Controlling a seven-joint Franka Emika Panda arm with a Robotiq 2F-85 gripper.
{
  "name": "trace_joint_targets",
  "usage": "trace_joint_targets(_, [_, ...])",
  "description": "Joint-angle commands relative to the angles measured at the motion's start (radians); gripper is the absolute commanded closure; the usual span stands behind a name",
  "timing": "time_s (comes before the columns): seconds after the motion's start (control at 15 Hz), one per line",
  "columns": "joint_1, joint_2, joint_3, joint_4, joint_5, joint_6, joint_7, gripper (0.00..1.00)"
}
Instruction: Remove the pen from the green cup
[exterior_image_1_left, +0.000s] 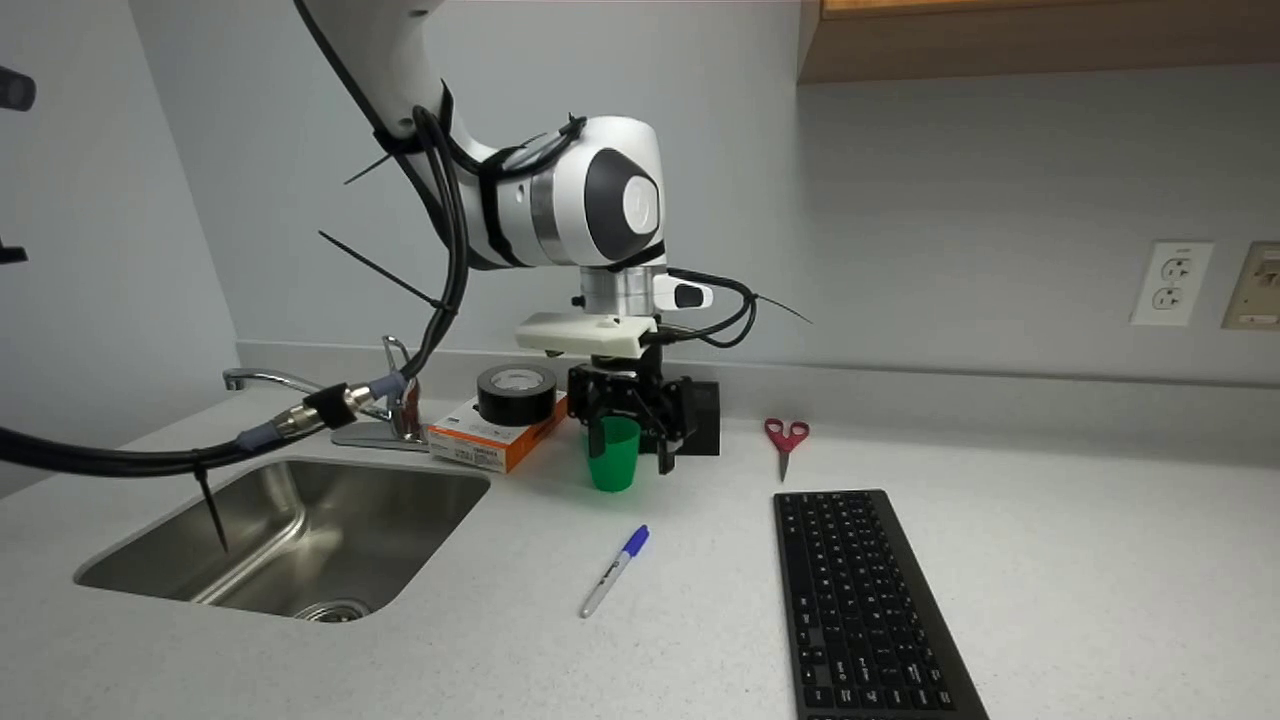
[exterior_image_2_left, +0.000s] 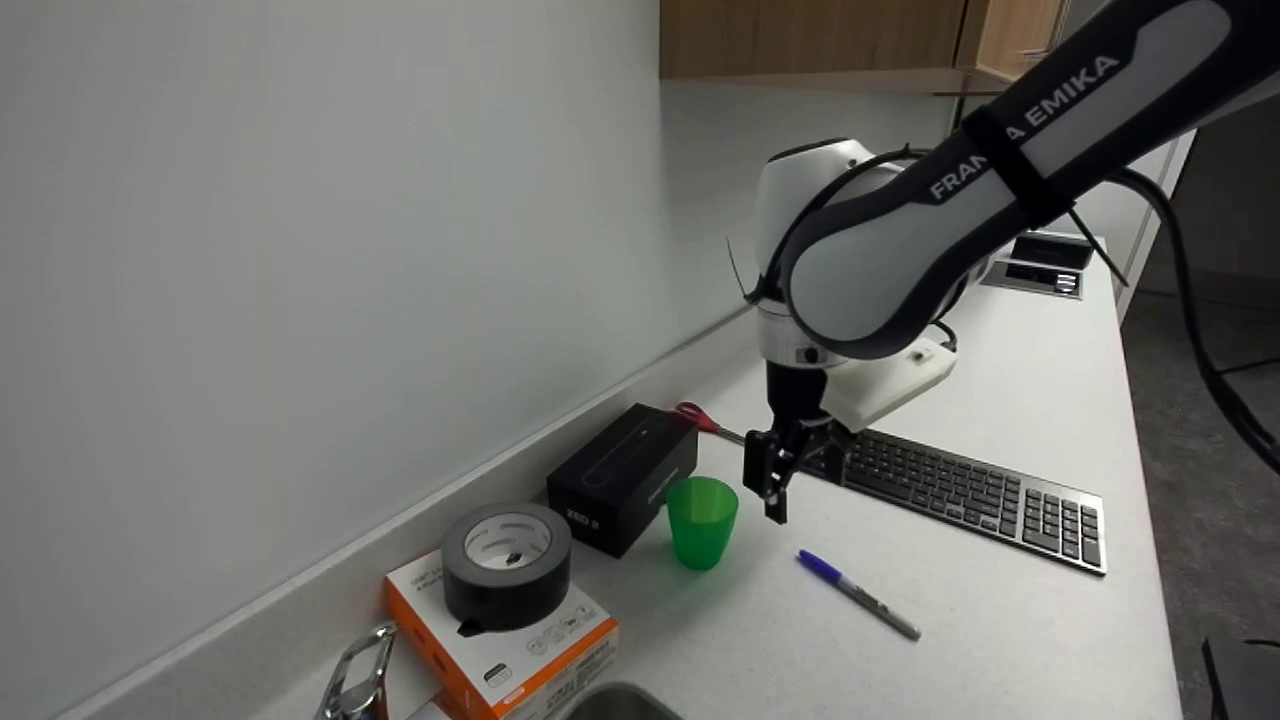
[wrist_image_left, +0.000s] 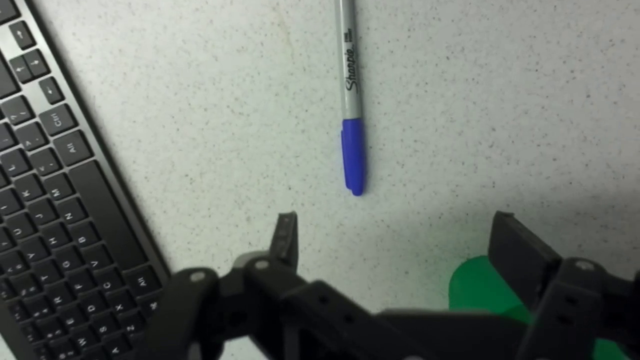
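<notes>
On the speckled white table (exterior_image_1_left: 1100, 560), a thin grey stick pen with a blue cap (exterior_image_1_left: 614, 572), flat on its side, fully outside the small bright green plastic cup (exterior_image_2_left: 702, 530)

Pen well away from the back edge, cap end toward that edge and plain end toward the front edge in both exterior views

Cup upright, open top up, nearer to the back edge than the pen

Above the table, close to the cup, a black two-fingered hand (wrist_image_left: 395, 222) on a big white and black robot arm (exterior_image_1_left: 612, 190); hand spread wide, with bare table in sight through the gap

Hand and cup apart, with a little space between; in the wrist view, cup partly hidden behind one half of the hand, and pen with its cap end nearest the hand

Between cup and back edge, a long black box with pale letters (exterior_image_2_left: 620, 480)

Also near the back edge, small scissors with red handles (exterior_image_1_left: 786, 438), close to one end of a long flat keyboard with black keys (exterior_image_1_left: 860, 600); from there, keyboard stretched out toward the front edge

Toward the back corner between two grey walls (exterior_image_1_left: 950, 250), a fat black roll of tape (exterior_image_1_left: 517, 408) on top of a white and orange box (exterior_image_2_left: 530, 650)

Closer to that corner, a shiny silver tap (exterior_image_1_left: 408, 412), and beside it a metal sink (exterior_image_1_left: 400, 510) set into the table
</notes>
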Motion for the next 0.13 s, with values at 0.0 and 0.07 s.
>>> trace_joint_targets(0.0, [-0.004,0.000,0.004,0.002,-0.002,-0.002,0.001,0.00])
trace_joint_targets(0.07, [-0.004,0.000,0.004,0.002,-0.002,-0.002,0.001,0.00])
